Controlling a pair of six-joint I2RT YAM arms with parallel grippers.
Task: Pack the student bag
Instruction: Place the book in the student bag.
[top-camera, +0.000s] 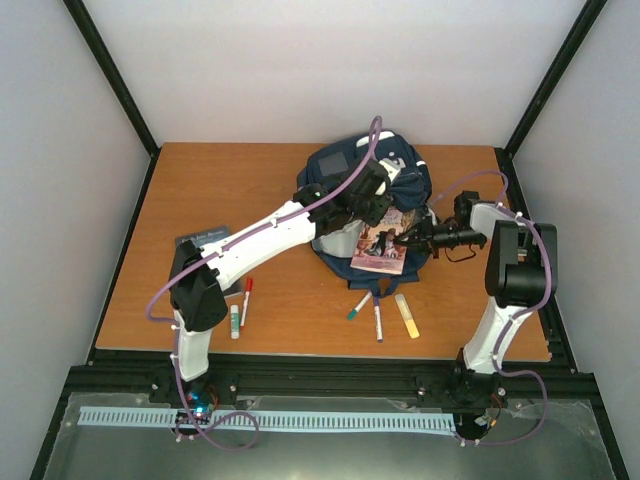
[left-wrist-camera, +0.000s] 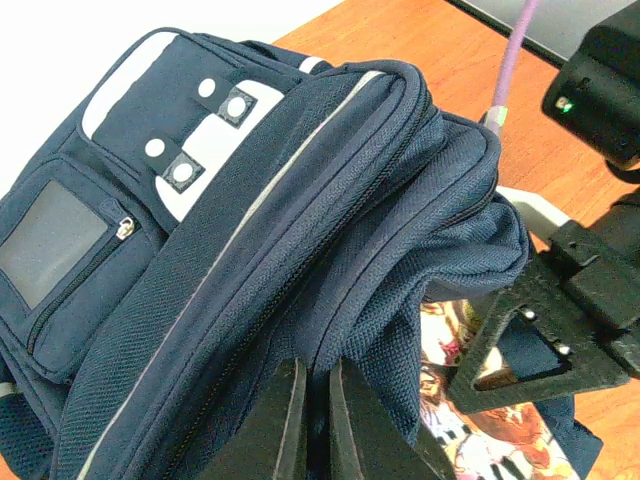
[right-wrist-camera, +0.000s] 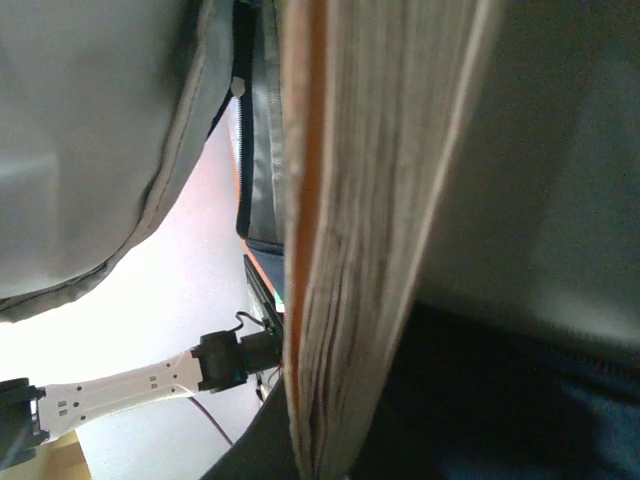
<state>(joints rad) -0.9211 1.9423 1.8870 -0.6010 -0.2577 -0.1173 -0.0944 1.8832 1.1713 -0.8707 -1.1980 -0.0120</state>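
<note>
Bulging coarse-woven student bag (left-wrist-camera: 250, 250), illustrated book (top-camera: 380, 245)

bag (left-wrist-camera: 200, 250): cut off by the left and lower edges, left wrist view
book (top-camera: 380, 250): upper end under bag fabric; cover art too small to tell
left gripper (left-wrist-camera: 315, 425): finger bases cut off at lower edge
right gripper (top-camera: 405, 240): fingers lost in blur, right wrist view
card (top-camera: 200, 240): right end behind left arm (top-camera: 260, 238); print unreadable

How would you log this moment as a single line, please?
left gripper: shut on student bag flap | right gripper: shut on book at bag opening | markers: loose on table
</note>
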